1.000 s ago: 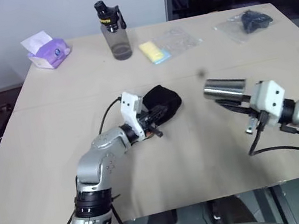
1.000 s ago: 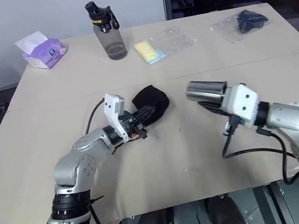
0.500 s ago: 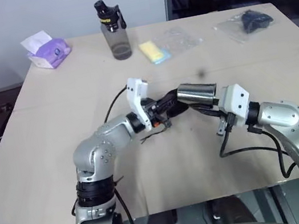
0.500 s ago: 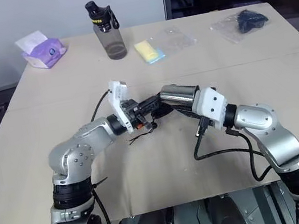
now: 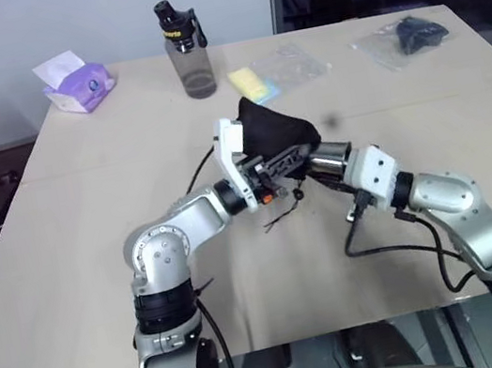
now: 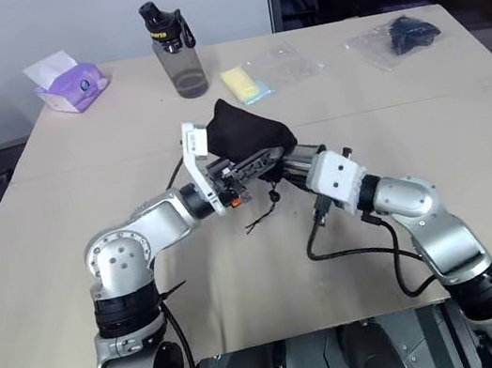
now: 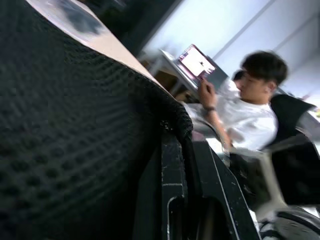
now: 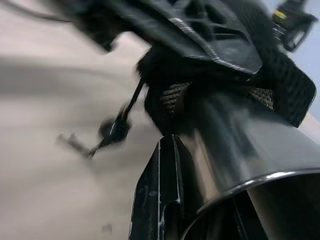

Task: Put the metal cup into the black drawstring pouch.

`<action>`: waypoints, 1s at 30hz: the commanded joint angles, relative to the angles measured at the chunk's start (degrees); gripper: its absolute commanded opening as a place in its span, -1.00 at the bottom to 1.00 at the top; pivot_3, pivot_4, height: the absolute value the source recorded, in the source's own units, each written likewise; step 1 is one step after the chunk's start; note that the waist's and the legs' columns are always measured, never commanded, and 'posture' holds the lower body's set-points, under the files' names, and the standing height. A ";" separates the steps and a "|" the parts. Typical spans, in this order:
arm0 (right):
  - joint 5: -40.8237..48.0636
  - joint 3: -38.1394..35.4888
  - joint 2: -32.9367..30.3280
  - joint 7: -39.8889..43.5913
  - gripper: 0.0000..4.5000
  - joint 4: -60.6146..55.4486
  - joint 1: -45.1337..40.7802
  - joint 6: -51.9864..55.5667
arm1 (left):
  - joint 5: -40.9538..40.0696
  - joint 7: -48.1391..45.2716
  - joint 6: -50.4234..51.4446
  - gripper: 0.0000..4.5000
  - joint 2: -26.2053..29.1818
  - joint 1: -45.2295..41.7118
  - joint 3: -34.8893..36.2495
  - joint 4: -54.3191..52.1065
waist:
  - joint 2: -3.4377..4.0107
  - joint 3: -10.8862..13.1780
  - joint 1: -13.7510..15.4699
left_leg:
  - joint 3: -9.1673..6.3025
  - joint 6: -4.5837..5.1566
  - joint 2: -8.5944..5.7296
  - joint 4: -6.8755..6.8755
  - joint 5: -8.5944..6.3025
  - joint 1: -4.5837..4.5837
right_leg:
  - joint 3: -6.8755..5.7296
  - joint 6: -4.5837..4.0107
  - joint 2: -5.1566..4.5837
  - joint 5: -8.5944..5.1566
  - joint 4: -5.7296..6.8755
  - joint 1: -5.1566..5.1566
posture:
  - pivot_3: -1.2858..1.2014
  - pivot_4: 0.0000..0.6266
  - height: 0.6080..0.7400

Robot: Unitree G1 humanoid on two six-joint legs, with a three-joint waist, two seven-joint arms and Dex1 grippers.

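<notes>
Here, in the left eye view, the left claw (image 5: 291, 159) is clenched on the black drawstring pouch (image 5: 272, 127), holding it lifted above the middle of the worktop (image 5: 69, 263), its cord and toggle (image 5: 282, 216) dangling. From the right, the right claw (image 5: 318, 167) grips the metal cup (image 5: 327, 156), lying level with its far end pushed into the pouch's mouth. Along the far edge stand a water bottle (image 5: 185, 50), a tissue pack (image 5: 76, 82), a yellow item (image 5: 253, 86) and a wrapped dark item (image 5: 410, 34).

In the left wrist view, black mesh fabric (image 7: 65, 140) lies against the claw's fingers (image 7: 172, 200); a person (image 7: 250, 120) sits beyond.

In the right wrist view, the cup's shiny wall (image 8: 250, 150) runs into the pouch opening (image 8: 220, 75).
</notes>
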 commanded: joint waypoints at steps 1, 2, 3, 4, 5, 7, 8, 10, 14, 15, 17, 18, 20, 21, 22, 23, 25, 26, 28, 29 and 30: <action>9.48 -5.55 6.80 -5.06 -0.98 -3.29 -1.53 4.67 | -1.41 -0.30 -0.14 -1.00 0.75 0.20 -1.10 -2.86 | 0.01 0.00 0.03 | 0.00 0.00 0.00 0.00 0.00 0.00 | 0.01 0.00 0.00 0.01 0.01 0.00 | 0.03 -0.52 1.00; 13.12 -6.79 9.34 -6.12 -0.98 -4.00 -2.08 6.19 | -1.18 -0.38 -0.14 -1.00 1.09 0.47 -1.44 -3.11 | 0.00 0.00 0.03 | -0.01 0.00 0.00 0.00 0.00 0.00 | 0.00 0.00 0.00 0.00 0.01 0.00 | 0.03 -0.52 1.00; 16.05 -7.66 11.18 -6.83 -0.98 -4.62 -2.61 7.50 | -1.17 -0.48 -0.15 -1.00 1.35 0.62 -1.67 -3.26 | -0.01 0.01 0.02 | -0.02 0.00 0.00 0.00 0.00 0.00 | -0.01 -0.01 0.00 0.01 0.01 0.00 | 0.03 -0.52 1.00; 19.19 -8.42 12.94 -7.43 -0.98 -5.33 -3.11 8.83 | -1.45 -0.60 -0.16 -1.00 1.50 0.71 -1.80 -3.41 | 0.00 0.01 0.02 | -0.01 0.00 0.00 0.00 0.00 0.00 | 0.00 -0.01 -0.01 0.00 0.01 0.00 | 0.03 -0.52 1.00; 21.53 -8.86 14.09 -7.62 -0.98 -5.82 -3.45 10.00 | -1.95 -0.67 -0.20 -1.00 1.51 0.70 -1.78 -3.44 | 0.00 0.01 0.02 | -0.01 0.00 0.00 0.00 0.00 0.00 | 0.00 -0.01 0.00 0.00 0.01 0.00 | 0.03 -0.52 1.00; 24.73 -9.12 15.26 -7.46 -0.98 -6.03 -3.97 11.90 | -2.92 -0.93 -0.27 -1.00 1.54 0.42 -1.68 -3.13 | 0.00 0.02 0.02 | 0.00 0.00 0.00 0.00 0.00 0.00 | 0.00 -0.01 -0.01 0.00 0.01 0.00 | 0.03 -0.52 1.00; 24.22 -8.43 14.92 -6.99 -0.98 -5.55 -4.21 11.88 | -3.21 -1.15 -0.42 -1.00 1.57 0.19 -1.78 -2.95 | 0.01 0.01 0.04 | 0.00 0.00 0.00 0.00 0.00 -0.01 | 0.00 -0.02 -0.01 0.01 0.01 0.00 | 0.03 -0.52 1.00; 15.68 -3.27 10.28 -5.07 -0.98 -2.72 -5.58 8.89 | -3.46 -1.38 -0.73 -1.00 1.44 -0.66 -2.09 -2.21 | 0.01 0.01 0.04 | 0.00 0.00 -0.01 0.00 0.00 0.00 | 0.00 -0.02 -0.01 0.00 0.00 0.01 | 0.03 -0.52 1.00; -4.16 8.56 -0.70 -1.19 -0.98 5.25 -9.62 -3.96 | -4.82 -1.02 -0.60 -1.00 0.38 -2.47 -2.06 -0.64 | 0.04 0.05 -0.18 | 0.09 0.00 -0.07 0.00 0.00 0.02 | 0.04 0.10 -0.03 -0.07 -0.03 -0.01 | 0.03 -0.52 1.00; -7.38 10.80 -2.46 -0.35 -0.98 7.28 -10.77 -7.06 | -4.86 -1.05 -0.66 -1.00 0.27 -2.92 -2.25 -0.25 | 0.03 0.05 -0.17 | 0.05 0.00 -0.07 0.00 0.00 0.02 | 0.02 0.17 -0.02 -0.12 -0.03 0.00 | 0.03 -0.52 1.00; -15.15 15.28 -5.59 0.88 -0.98 11.59 -13.48 -13.63 | -4.57 -1.18 -1.01 -1.00 -0.21 -3.72 -2.89 0.36 | 0.04 0.06 -0.20 | 0.01 0.00 -0.05 -0.04 0.00 0.02 | 0.01 0.15 0.00 -0.11 -0.02 -0.01 | 0.03 -0.52 1.00; -18.50 16.96 -6.66 0.94 -0.98 13.55 -14.76 -16.96 | -4.27 -1.15 -1.29 -1.00 -0.49 -4.09 -3.27 0.68 | 0.04 0.06 -0.23 | 0.02 0.00 -0.05 -0.07 0.00 0.01 | 0.02 0.12 0.01 -0.09 -0.02 -0.04 | 0.03 -0.52 1.00; -23.54 18.72 -7.69 -0.01 -0.98 16.59 -16.84 -21.82 | -3.97 -0.95 -1.82 -1.00 -1.28 -4.80 -3.67 1.29 | 0.02 0.07 -0.20 | 0.02 0.00 -0.05 -0.08 0.00 0.00 | 0.02 0.03 0.01 -0.02 -0.03 -0.05 | 0.03 -0.52 1.00; -24.94 18.95 -7.77 -0.37 -0.98 17.63 -17.44 -23.58 | -3.87 -0.88 -2.02 -1.00 -1.56 -5.04 -3.79 1.45 | -0.01 0.09 -0.13 | 0.02 0.00 -0.05 -0.08 0.00 -0.01 | 0.02 0.02 0.01 0.00 -0.04 -0.05 | 0.03 -0.52 1.00; -25.29 18.54 -7.24 -0.88 -0.98 18.55 -17.75 -24.19 | -4.01 -0.78 -2.20 -1.00 -1.99 -5.27 -3.79 1.56 | -0.02 0.09 -0.12 | 0.01 0.00 -0.05 -0.08 0.00 -0.02 | 0.02 0.02 0.00 0.00 -0.05 -0.05 | 0.03 -0.52 1.00; -24.91 17.90 -6.54 -1.03 -0.98 19.27 -17.81 -24.35 | -4.09 -0.68 -2.33 -1.00 -2.29 -5.38 -3.85 1.55 | -0.04 0.10 -0.08 | 0.01 -0.01 -0.05 -0.08 0.00 -0.03 | 0.02 0.01 0.00 0.00 -0.05 -0.05 | 0.03 -0.52 1.00; -22.35 15.92 -4.83 -0.56 -0.98 19.73 -17.09 -22.41 | -4.38 -0.60 -2.38 -1.00 -2.57 -5.26 -3.97 1.17 | -0.06 0.12 -0.05 | 0.02 -0.01 -0.05 -0.08 0.01 -0.03 | 0.02 0.01 -0.01 0.01 -0.06 -0.04 | 0.03 -0.52 1.00; -20.07 14.69 -3.95 0.29 -0.98 19.27 -16.30 -20.34 | -4.45 -0.55 -2.37 -1.00 -2.55 -5.07 -3.95 0.98 | -0.07 0.12 -0.04 | 0.02 -0.01 -0.05 -0.08 0.01 -0.03 | 0.03 0.01 -0.01 0.01 -0.05 -0.04 | 0.03 -0.52 1.00; -15.85 12.48 -2.71 2.08 -0.98 17.71 -14.85 -16.97 | -4.39 -0.41 -2.45 -1.00 -2.52 -4.68 -3.82 0.88 | -0.08 0.13 0.00 | 0.00 -0.01 -0.05 -0.08 0.01 -0.03 | 0.02 0.00 -0.01 0.01 -0.05 -0.04 | 0.03 -0.52 1.00; -14.06 11.54 -2.26 2.92 -0.98 16.78 -14.24 -15.56 | -4.33 -0.35 -2.53 -1.00 -2.47 -4.49 -3.74 0.87 | -0.09 0.13 0.04 | 0.00 -0.01 -0.05 -0.07 0.01 -0.03 | 0.02 0.00 -0.01 0.01 -0.05 -0.04 | 0.03 -0.52 1.00; -12.81 10.44 -2.24 3.49 -0.98 15.66 -13.69 -14.20 | -3.66 -0.27 -2.90 -1.00 -2.20 -4.14 -3.74 1.03 | -0.08 0.14 0.04 | -0.02 -0.01 -0.05 -0.07 0.01 -0.03 | 0.01 0.00 -0.02 0.01 -0.05 -0.02 | 0.03 -0.52 1.00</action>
